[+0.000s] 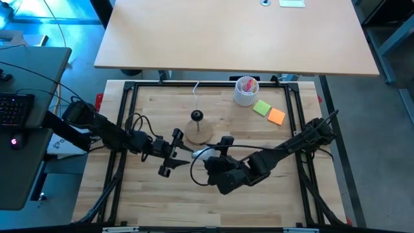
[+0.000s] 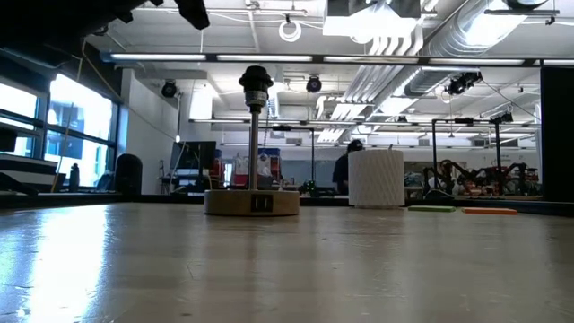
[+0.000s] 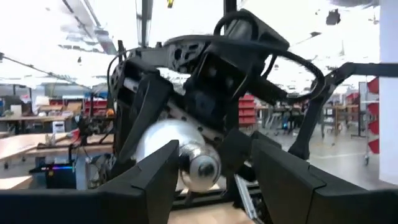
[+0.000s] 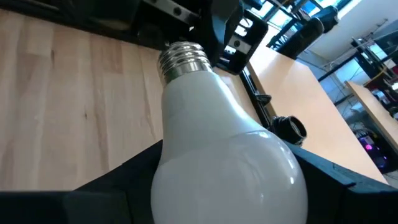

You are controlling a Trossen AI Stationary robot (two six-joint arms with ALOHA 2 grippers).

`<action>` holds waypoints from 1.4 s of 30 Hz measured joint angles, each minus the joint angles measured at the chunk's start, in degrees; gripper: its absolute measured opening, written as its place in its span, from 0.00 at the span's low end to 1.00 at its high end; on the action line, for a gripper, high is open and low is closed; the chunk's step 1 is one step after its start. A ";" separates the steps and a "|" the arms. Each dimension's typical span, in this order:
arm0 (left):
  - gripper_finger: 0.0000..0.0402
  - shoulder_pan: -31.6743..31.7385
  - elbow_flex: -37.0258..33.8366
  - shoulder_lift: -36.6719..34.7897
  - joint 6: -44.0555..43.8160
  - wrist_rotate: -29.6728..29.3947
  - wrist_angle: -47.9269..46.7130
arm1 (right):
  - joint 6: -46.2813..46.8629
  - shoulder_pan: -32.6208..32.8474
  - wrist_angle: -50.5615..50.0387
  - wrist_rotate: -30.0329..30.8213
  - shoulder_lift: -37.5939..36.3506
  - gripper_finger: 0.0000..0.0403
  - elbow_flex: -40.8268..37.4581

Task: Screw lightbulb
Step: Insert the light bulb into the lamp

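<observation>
2 hands meet over the middle of the tabletop point(image 1: 155, 207). Right hand point(image 1: 208, 157) grips the lightbulb point(image 4: 217, 143) by its white globe, its fingers point(image 4: 112, 186) pressed against both sides, the threaded metal base pointing away toward the left hand point(image 1: 173, 154). Left hand's fingers point(image 3: 149, 180) stand spread on either side of that metal base, just short of touching it as far as I can see. Just beyond both hands stands the round wooden disc stand point(image 1: 199, 133) with its black socket point(image 2: 256, 81) on a post. Farther off, past the right hand, sit a white perforated cup point(image 1: 246, 90) and 2 sticky notes point(image 1: 269, 112).
</observation>
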 joint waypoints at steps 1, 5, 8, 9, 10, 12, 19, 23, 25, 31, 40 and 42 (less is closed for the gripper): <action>0.49 0.07 0.00 0.00 -0.07 -0.70 -0.64 | -0.02 -0.04 -0.04 0.04 0.00 0.65 0.00; 0.50 0.12 -0.04 0.02 -0.14 -4.41 -3.31 | -0.34 -0.23 0.73 0.22 -0.07 0.65 0.00; 0.50 0.17 -0.04 0.02 1.13 -5.30 -2.97 | 0.05 -0.47 0.78 -0.01 -0.09 0.65 0.00; 0.50 0.20 -0.04 0.02 1.38 -5.37 -2.98 | 0.11 -0.60 0.82 -0.07 -0.09 0.65 0.00; 0.50 0.19 -0.04 0.02 1.41 -5.37 -2.75 | 0.15 -0.72 0.89 -0.15 -0.09 0.65 0.00; 0.50 0.19 0.06 0.02 1.28 -5.37 -2.32 | 0.15 -0.80 0.92 -0.22 -0.09 0.65 0.00; 0.50 0.21 2.47 0.88 3.60 -5.59 -3.05 | 0.69 -0.87 0.92 -0.33 -0.09 0.65 0.00; 0.49 0.21 3.56 2.11 3.90 -5.60 -3.09 | 0.63 -0.85 0.92 -0.37 -0.09 0.65 0.00; 0.48 0.21 3.56 2.34 3.92 -5.75 -3.25 | 0.61 -0.85 0.91 -0.42 -0.11 0.65 0.00; 0.38 0.17 3.37 2.34 4.38 -6.48 -3.07 | 0.64 -0.87 0.90 -0.26 -0.18 0.65 0.00; 0.25 -0.44 3.21 2.36 4.92 -7.67 -2.21 | 2.78 -1.05 0.87 -2.45 -0.44 0.65 0.00; 0.25 -0.47 3.11 2.36 4.30 -7.43 -2.20 | 2.78 -1.25 0.92 -3.72 -0.43 0.65 0.00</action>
